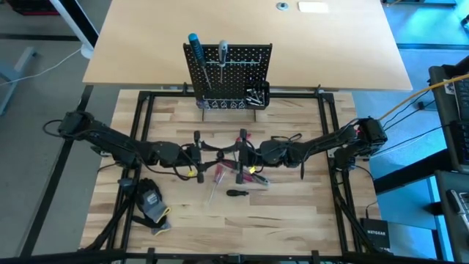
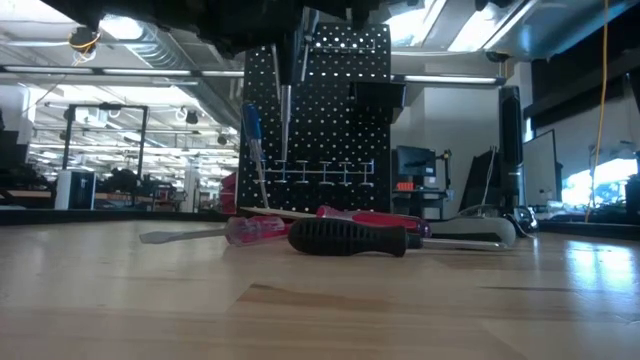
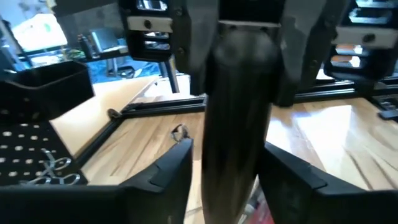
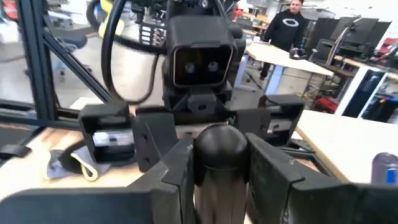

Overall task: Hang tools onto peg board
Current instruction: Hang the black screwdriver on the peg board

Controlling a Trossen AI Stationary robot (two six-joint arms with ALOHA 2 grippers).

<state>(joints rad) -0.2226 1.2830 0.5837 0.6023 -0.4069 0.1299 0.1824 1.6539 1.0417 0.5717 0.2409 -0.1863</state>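
Dark handle point(image 4: 217, 152) is between both tools' point(image 1: 233, 152) fingertips.

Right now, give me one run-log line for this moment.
right gripper: shut on black round-ended tool handle | left gripper: facing it, around same handle | black perforated peg board: blue-handled screwdriver hung

The peg board point(image 2: 315, 110) is partly hidden at its top in the low view; the small bin's point(image 1: 256, 95) contents are too small to be told.
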